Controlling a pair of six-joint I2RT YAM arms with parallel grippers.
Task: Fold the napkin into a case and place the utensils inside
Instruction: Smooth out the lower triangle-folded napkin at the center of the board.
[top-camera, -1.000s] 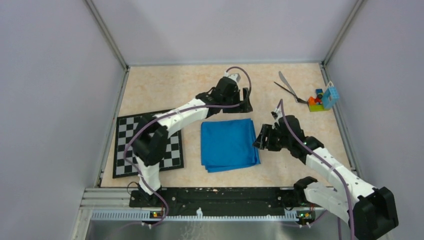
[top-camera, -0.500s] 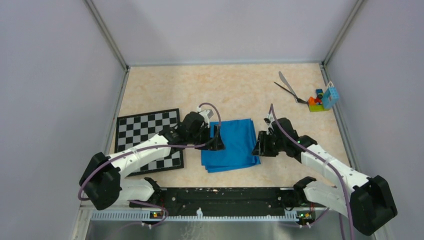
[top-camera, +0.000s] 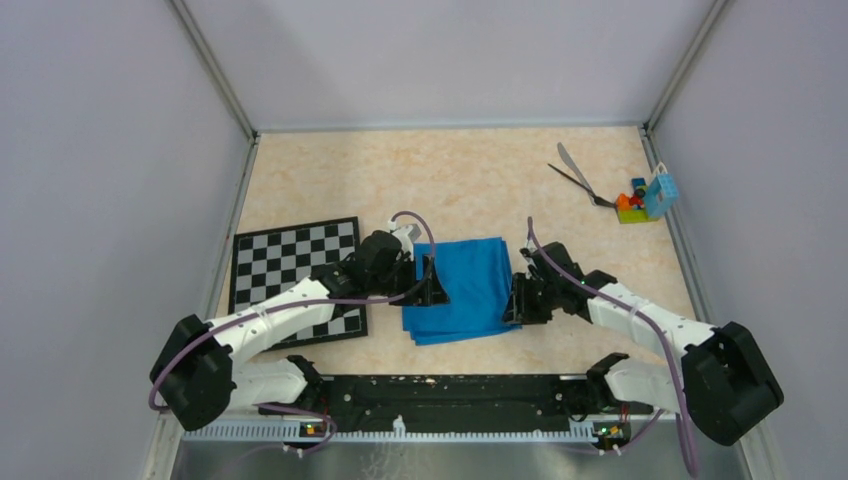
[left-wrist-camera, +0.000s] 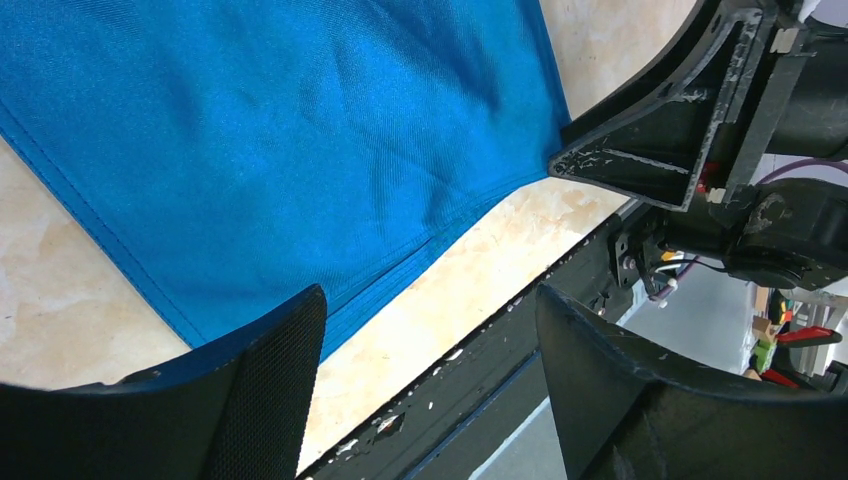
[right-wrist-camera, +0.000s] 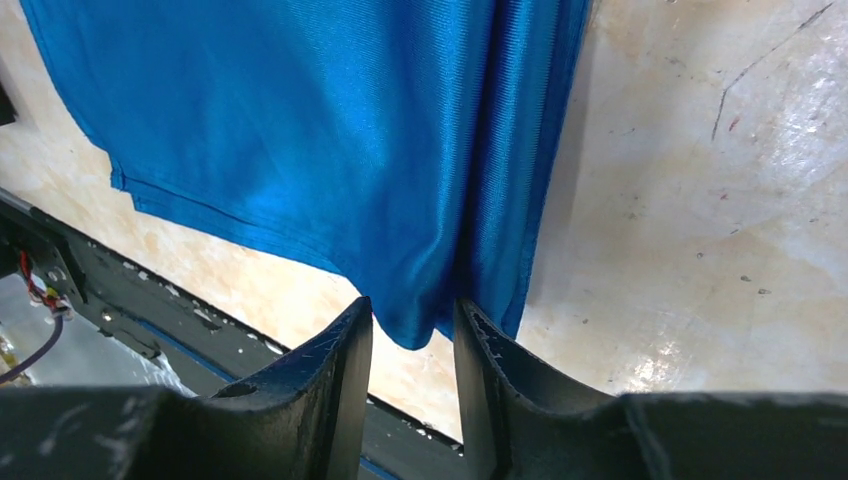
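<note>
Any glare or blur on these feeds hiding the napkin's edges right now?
Left wrist: napkin sharp, weave and hem readable, no glare. Right wrist: bright sheen streaks along the folded edge, glare on the table at right, yet the corner inside the right gripper reads clearly. Top: even light, soft shadows, no blur.

The left gripper (top-camera: 432, 287) has swung from beyond the far edge of the napkin (top-camera: 465, 285) down to its left edge, the arm now stretched low across the chessboard (top-camera: 285, 270) with its jaws spread wide. Opposite, the right gripper (top-camera: 515, 300) has slid in against the right edge and narrowed its jaws — the cloth's near-right corner is now gathered between its fingers (right-wrist-camera: 340, 370).
</note>
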